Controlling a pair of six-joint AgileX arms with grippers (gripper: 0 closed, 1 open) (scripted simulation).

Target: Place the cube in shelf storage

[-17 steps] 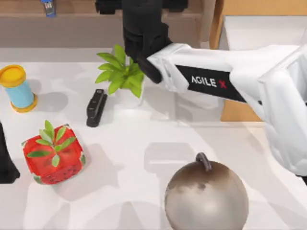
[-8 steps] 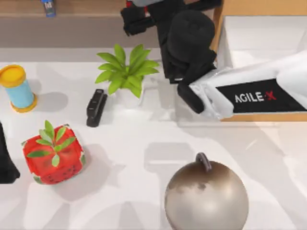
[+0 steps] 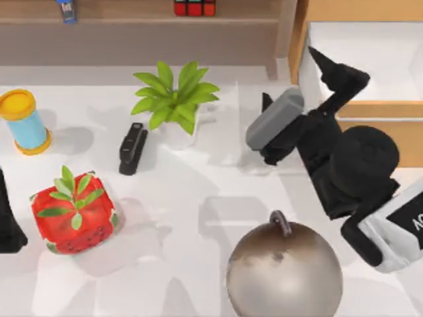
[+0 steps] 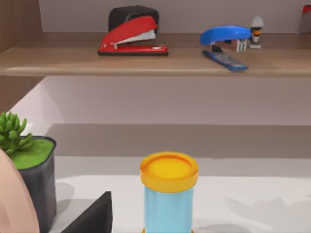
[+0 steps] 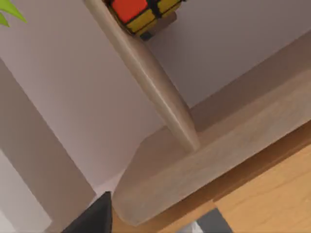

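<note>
Right end effector [image 3: 294,86] fingers spread, empty, cube [image 3: 193,7] on shelf storage [image 3: 132,26]

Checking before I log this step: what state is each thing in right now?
cube: on the shelf board, free of both grippers.
shelf storage: holds the cube and a blue stapler.
right gripper: open, empty, beside the cabinet.
drawer: pulled open.
strawberry block: resting on the table.
black stapler: lying closed on the table.
left gripper: parked at the table's left edge.

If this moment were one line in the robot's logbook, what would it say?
small colour-stickered puzzle cube: resting on long light-brown wooden shelf | right gripper: open, empty, near drawer cabinet | left arm: parked left
</note>
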